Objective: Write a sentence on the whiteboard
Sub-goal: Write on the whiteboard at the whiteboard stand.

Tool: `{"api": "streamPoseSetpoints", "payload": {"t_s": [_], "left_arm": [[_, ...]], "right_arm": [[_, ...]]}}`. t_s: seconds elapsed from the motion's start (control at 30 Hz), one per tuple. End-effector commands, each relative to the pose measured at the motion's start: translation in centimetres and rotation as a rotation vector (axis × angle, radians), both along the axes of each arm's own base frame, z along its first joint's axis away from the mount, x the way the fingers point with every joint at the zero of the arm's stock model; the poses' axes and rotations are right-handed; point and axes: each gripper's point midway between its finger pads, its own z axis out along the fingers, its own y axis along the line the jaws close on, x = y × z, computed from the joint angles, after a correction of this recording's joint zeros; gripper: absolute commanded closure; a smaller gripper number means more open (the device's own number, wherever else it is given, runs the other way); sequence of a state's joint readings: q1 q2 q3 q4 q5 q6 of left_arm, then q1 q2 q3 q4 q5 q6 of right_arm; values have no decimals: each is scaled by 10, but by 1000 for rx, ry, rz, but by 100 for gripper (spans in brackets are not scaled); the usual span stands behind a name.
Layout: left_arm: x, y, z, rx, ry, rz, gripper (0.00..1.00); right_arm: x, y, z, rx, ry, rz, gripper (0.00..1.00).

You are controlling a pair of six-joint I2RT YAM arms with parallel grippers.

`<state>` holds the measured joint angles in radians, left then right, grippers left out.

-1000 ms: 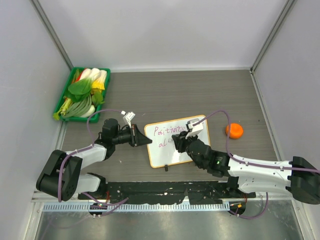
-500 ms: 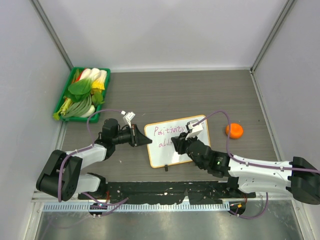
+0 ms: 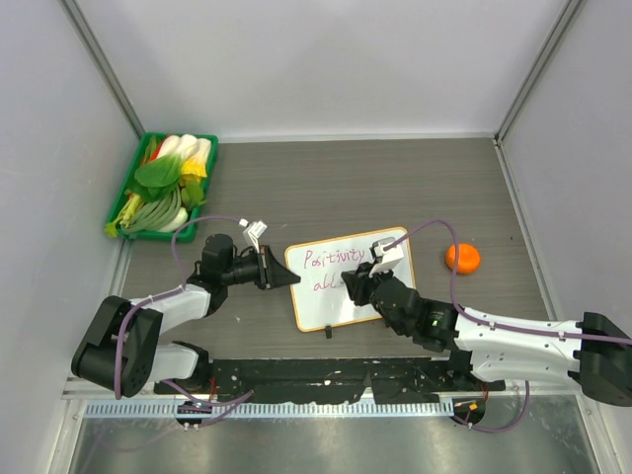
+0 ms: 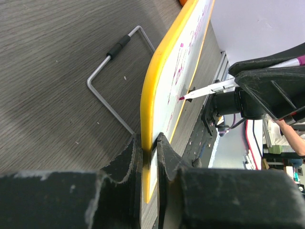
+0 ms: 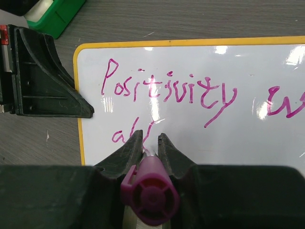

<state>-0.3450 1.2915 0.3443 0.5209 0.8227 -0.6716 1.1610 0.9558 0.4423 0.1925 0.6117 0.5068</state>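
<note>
The whiteboard [image 3: 360,293], white with a thin orange frame, lies near the table's front middle. Purple-pink writing, the sentence [image 5: 167,90], reads "Positivity w…" with "all" started below it. My left gripper [image 3: 280,271] is shut on the board's left edge; the left wrist view shows the yellow-orange frame [image 4: 157,86] clamped between my fingers. My right gripper [image 3: 354,284] is shut on a purple marker [image 5: 148,191], tip down at the "all" [image 5: 131,133]. The marker tip [image 4: 183,97] touches the board.
A green tray [image 3: 138,212] of vegetables stands at the back left. An orange fruit [image 3: 462,258] lies right of the board. A bent wire stand [image 4: 112,78] lies on the table behind the board. Grey walls close in both sides.
My right gripper has shifted slightly right and down along the second line with the marker. The left gripper and the board have stayed still.
</note>
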Motion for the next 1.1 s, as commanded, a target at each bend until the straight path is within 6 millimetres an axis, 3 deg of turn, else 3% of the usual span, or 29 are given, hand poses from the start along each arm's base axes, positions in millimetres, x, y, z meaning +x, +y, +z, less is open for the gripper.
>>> {"api": "streamPoseSetpoints", "payload": {"t_s": [0.0,0.23,0.43,1.07], "left_arm": [[9,10,-22,95,-3,65,100],[8,11,-22,97,-3,67,100],[8,10,-22,97,-4,66,100],[9,11,-20,99,-14,72,97]], "right_arm": [[8,-8,15,7,-39,-54,99],[5,-14,50,130,-98,-53,99],[6,-24,67,159,-125,-71,99],[1,-29,53,162,-78,-65,99]]}}
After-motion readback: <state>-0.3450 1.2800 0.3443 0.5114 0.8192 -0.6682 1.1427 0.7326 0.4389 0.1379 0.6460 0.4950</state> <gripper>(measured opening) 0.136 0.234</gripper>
